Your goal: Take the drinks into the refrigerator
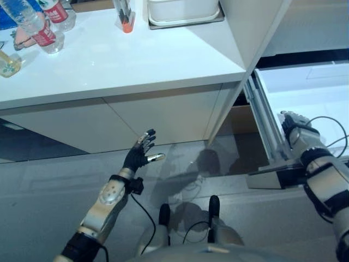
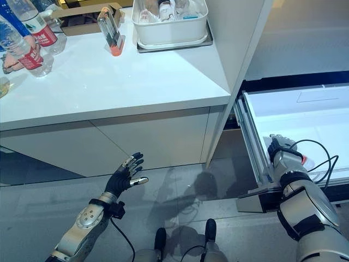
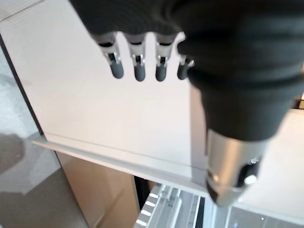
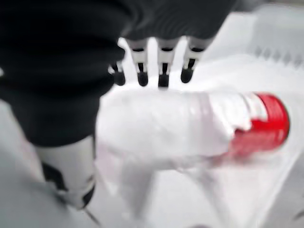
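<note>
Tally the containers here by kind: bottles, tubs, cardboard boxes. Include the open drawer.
Clear plastic bottles with red labels: 3
White plastic tub: 1
Brown cardboard box: 1
Total: 5

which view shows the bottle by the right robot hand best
The right wrist view: the bottle with its red label lies just past the right robot hand in the drawer. In the eye views the hand hides nearly all of it.
</note>
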